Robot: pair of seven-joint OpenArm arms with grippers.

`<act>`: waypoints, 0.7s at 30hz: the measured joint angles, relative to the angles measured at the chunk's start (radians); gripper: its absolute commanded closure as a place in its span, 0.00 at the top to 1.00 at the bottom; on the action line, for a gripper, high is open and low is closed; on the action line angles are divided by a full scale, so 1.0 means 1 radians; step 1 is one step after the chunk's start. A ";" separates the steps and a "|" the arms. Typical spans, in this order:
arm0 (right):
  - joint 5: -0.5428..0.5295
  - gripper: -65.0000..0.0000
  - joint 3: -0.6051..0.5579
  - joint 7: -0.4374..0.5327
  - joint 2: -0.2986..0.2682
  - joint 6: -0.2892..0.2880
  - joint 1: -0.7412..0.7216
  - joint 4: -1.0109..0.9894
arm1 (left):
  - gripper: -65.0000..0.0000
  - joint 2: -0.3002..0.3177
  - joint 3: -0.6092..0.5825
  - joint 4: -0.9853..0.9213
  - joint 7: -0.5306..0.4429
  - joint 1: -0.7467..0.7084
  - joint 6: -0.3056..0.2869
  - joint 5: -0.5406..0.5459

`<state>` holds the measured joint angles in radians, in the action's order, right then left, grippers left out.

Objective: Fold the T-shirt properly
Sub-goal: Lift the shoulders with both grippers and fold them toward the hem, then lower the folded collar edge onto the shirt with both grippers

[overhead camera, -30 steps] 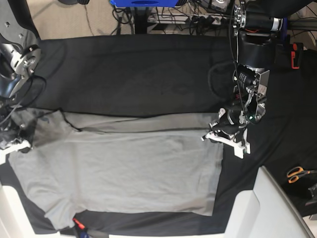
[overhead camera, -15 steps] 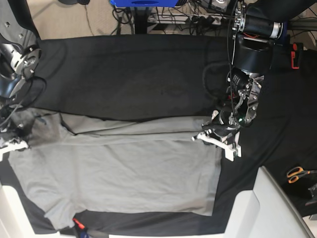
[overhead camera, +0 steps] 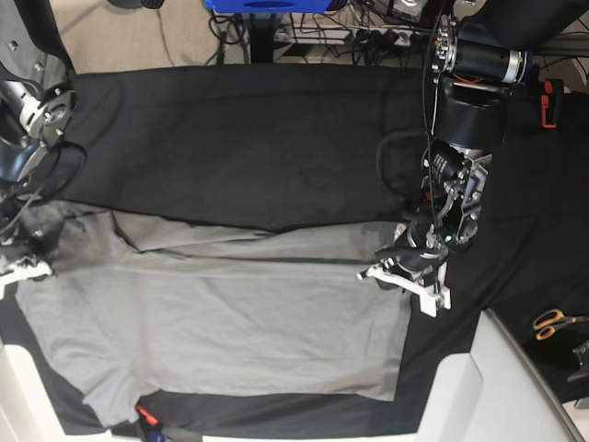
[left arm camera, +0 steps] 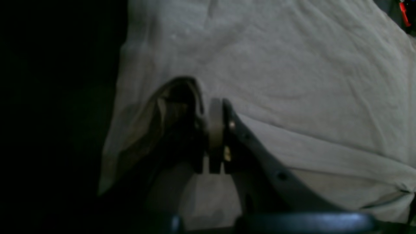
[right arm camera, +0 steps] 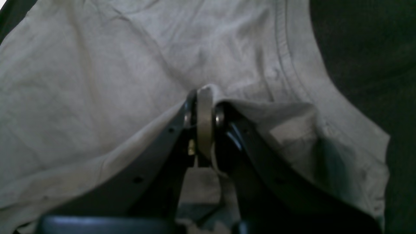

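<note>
The grey T-shirt [overhead camera: 230,322] lies spread on the black table cloth [overhead camera: 248,138], its far edge folded over toward the near side in a narrow strip. On the right of the base view, my left gripper [overhead camera: 405,274] is shut on the shirt's far right corner. The left wrist view shows its fingertips [left arm camera: 215,107] pinching a raised fold of grey fabric [left arm camera: 292,65]. At the left edge, my right gripper [overhead camera: 23,267] is shut on the shirt beside the collar. In the right wrist view, those fingertips [right arm camera: 204,94] clamp a fold of cloth [right arm camera: 97,65] next to the collar band [right arm camera: 292,74].
Orange-handled scissors [overhead camera: 552,322] lie at the right on the black cloth. A white raised surface [overhead camera: 497,387] borders the near right corner. A small red item [overhead camera: 143,412] pokes out under the shirt's near left edge. Cables and a blue frame [overhead camera: 267,5] sit beyond the far edge.
My left gripper has moved toward the near side and slightly left, drawing the shirt's far right corner over the body. The right gripper has shifted a little left with its fold.
</note>
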<state>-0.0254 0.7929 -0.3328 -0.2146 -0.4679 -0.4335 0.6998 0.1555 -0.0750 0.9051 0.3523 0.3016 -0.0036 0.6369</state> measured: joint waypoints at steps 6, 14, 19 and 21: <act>-0.003 0.00 -0.005 0.056 0.000 -0.001 0.000 0.000 | 0.00 0.000 0.027 0.000 -0.028 0.000 0.000 0.000; -0.003 0.03 -0.005 0.061 0.011 0.008 0.000 0.000 | 0.00 0.000 0.040 0.000 -0.027 0.000 0.000 0.000; -0.003 0.38 -0.007 0.062 0.021 0.035 0.000 0.000 | 0.52 0.003 0.041 -0.017 -0.031 0.030 0.002 -0.002; -0.001 0.48 -0.001 0.061 0.022 0.041 0.002 0.019 | 0.75 0.013 0.040 -0.019 -0.028 0.036 0.000 -0.001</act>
<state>-0.0261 0.7921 -0.2714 -0.1925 -0.4267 -0.4320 0.7189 0.1688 -0.0353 0.8864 0.3241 0.3378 -0.0040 0.6361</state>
